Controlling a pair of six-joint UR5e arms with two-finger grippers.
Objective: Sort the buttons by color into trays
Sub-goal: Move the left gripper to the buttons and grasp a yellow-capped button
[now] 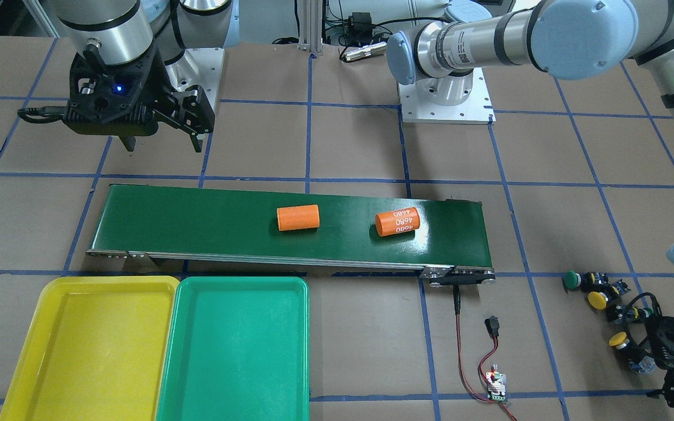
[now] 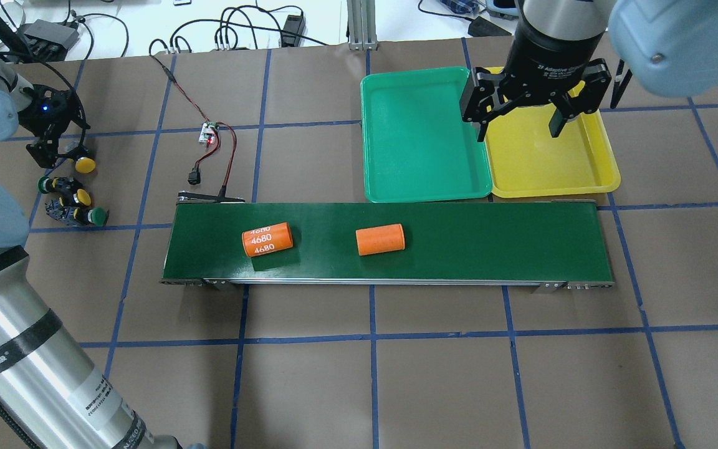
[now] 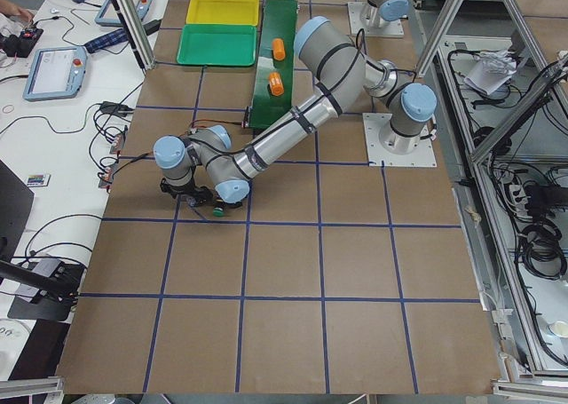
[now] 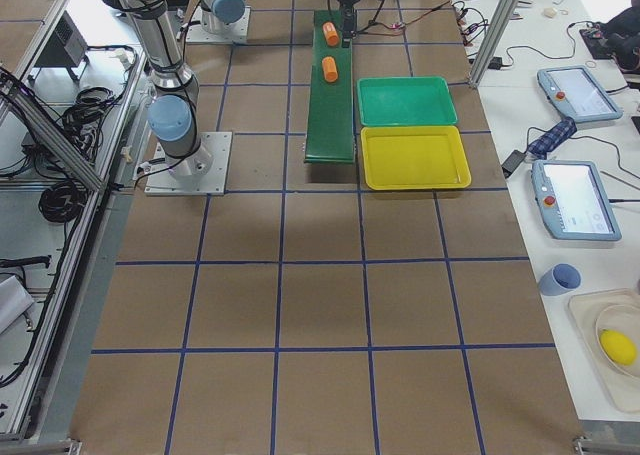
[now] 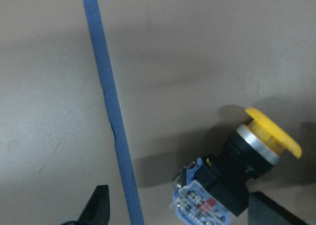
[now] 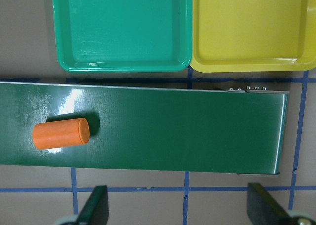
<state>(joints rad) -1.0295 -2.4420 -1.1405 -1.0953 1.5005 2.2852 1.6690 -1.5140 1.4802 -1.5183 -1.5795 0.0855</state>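
Trays (image 2: 421, 137) abut beyond the conveyor (image 2: 490, 243); buttons (image 2: 78, 197) cluster off its left end

Buttons (image 1: 597, 300) clustered close together, open tabletop (image 2: 134, 268) around them, orange cylinders (image 2: 380, 239) on belt (image 2: 490, 240), wired board (image 2: 209, 132) near belt end.

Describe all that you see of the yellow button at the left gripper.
The yellow button lies on its side on the brown table. It has a yellow mushroom cap, a silver ring, a black neck and a blue body with metal contacts. It sits between the open fingers of the left gripper, nearer one; no contact shows.
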